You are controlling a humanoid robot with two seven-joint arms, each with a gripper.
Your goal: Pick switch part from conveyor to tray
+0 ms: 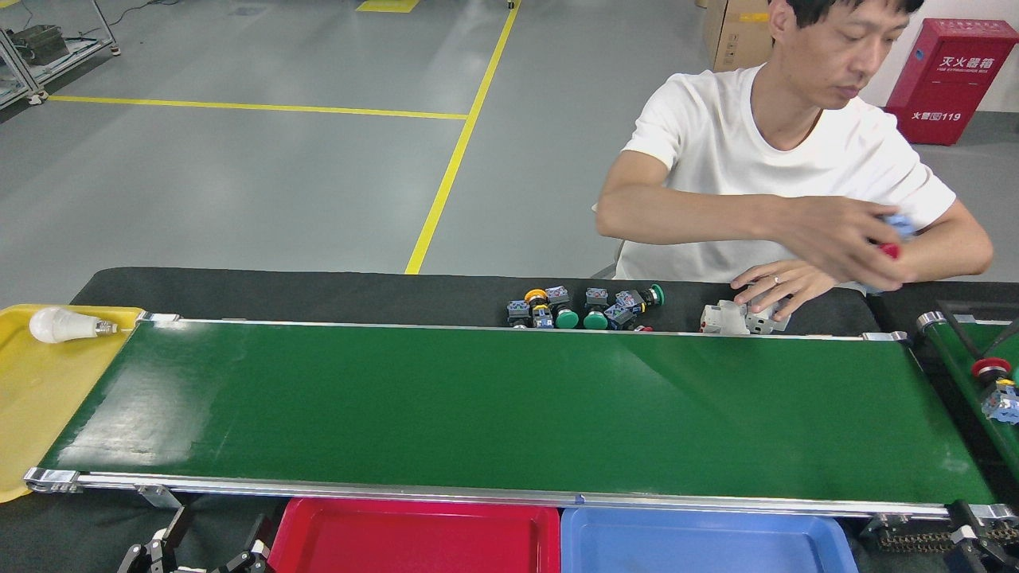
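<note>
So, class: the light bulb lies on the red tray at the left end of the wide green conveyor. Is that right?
Not quite. The light bulb does lie at the left end of the wide green conveyor, but on the yellow tray, as the head view shows. The red tray sits along the conveyor's near side.

Pretty bright, even overhead light here, no harsh shadows anywhere. The conveyor (509, 406) has a glossy belt that picks up a pale washed-out sheen, strongest at its left end. The grey floor (239, 159) shows soft bright patches too. Most of the shot is sharp, but the person's hand (844, 239) on the right is smeared with motion blur. The light bulb (60, 325) on the yellow tray (32, 398) looks a bit blown out.
</note>
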